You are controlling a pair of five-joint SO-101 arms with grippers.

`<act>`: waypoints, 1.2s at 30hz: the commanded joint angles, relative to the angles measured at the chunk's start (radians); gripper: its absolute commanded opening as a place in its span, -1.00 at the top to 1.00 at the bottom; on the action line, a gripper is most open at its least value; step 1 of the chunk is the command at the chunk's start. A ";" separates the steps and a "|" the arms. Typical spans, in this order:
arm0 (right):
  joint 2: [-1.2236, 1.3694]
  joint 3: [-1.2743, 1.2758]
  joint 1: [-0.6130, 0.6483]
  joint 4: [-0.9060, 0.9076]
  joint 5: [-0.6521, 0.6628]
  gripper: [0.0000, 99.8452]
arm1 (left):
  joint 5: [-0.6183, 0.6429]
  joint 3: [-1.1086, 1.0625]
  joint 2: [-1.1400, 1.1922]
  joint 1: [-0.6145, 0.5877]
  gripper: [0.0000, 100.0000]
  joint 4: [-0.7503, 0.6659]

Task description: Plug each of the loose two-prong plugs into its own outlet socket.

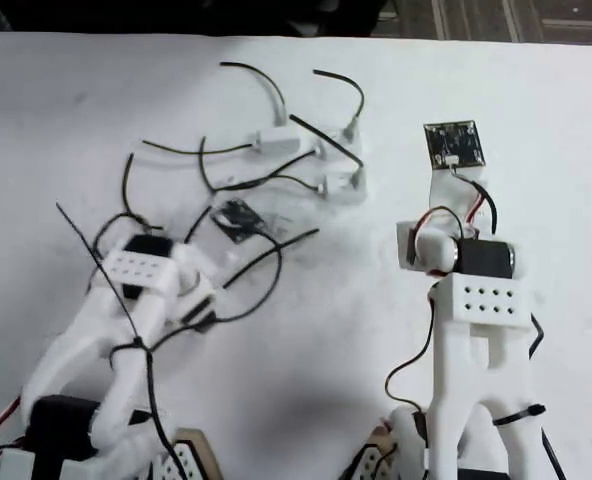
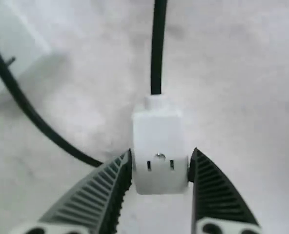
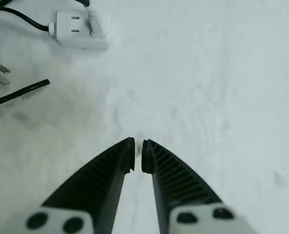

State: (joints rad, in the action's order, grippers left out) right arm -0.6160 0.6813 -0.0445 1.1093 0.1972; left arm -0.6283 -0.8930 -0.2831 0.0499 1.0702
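**Item 1, surface** (image 1: pixel 556 90): white, is carrying both arms and every piece listed below.

**Item 2, right arm** (image 1: pixel 476 340): white frame. The right jaws are sitting almost together with only a thin gap between the tips. They are gripping nothing and are pointing at bare surface.

**Item 3, left arm** (image 1: pixel 106 320): white frame. The left jaws are clamping a white outlet socket (image 2: pixel 156 136) by its two sides. Its slotted face is turning back toward the wrist, and its black cord (image 2: pixel 156 48) is running straight ahead of the jaws.

**Item 4, loose group of white plugs and sockets** (image 1: pixel 311 150) with black leads: is lying ahead of the left jaws and off to the side of the right jaws.

**Item 5, second outlet socket** (image 3: pixel 73 24): is lying well ahead of the right jaws, off to one side, with a cord attached.

**Item 6, two bare prongs** (image 3: pixel 0 73): are lying nearer the right jaws than that socket, beside a black cord end (image 3: pixel 22 90).
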 commanded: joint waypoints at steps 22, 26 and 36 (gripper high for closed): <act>-0.031 -0.040 -0.008 0.004 0.008 0.93 | -0.051 0.163 -0.005 -0.004 0.94 0.072; -0.030 -0.040 -0.008 0.004 0.008 0.93 | -0.052 0.161 -0.004 -0.059 0.90 0.025; -0.039 -0.017 -0.002 -0.001 0.008 0.93 | -0.114 0.180 0.062 -0.165 0.84 -0.086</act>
State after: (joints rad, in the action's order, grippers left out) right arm -0.6160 0.6813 -0.0430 1.1093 0.1972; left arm -0.7281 -0.7580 -0.2601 -0.0990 1.0150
